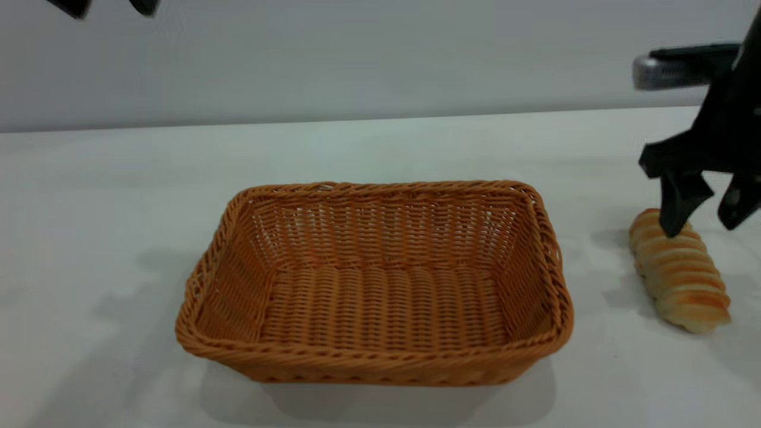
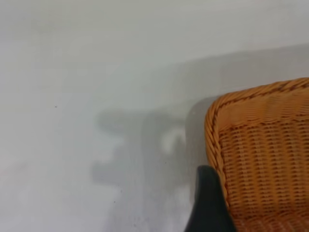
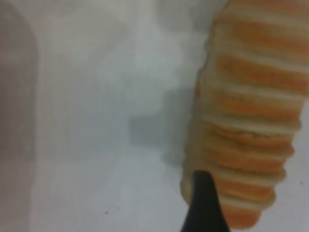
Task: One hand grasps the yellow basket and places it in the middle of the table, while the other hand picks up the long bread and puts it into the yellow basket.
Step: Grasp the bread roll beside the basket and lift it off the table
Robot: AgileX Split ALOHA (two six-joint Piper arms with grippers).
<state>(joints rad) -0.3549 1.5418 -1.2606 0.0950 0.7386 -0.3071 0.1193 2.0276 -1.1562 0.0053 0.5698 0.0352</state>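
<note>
The yellow basket (image 1: pixel 380 285), a large orange-tan wicker tray, stands empty at the middle of the white table (image 1: pixel 107 196). The long bread (image 1: pixel 681 273), golden with pale ridges, lies on the table to its right. My right gripper (image 1: pixel 703 229) is open just above the bread's far end, one finger over the loaf and one beside it. In the right wrist view one dark finger (image 3: pixel 203 205) overlaps the bread (image 3: pixel 251 106). My left gripper (image 1: pixel 109 6) is open, high at the top left, clear of the basket. The left wrist view shows one finger (image 2: pixel 207 203) by a basket corner (image 2: pixel 265 159).
A silver and black arm part (image 1: pixel 678 66) juts out at the upper right, above the table's far edge. Bare white table lies left of the basket, in front of it, and between basket and bread.
</note>
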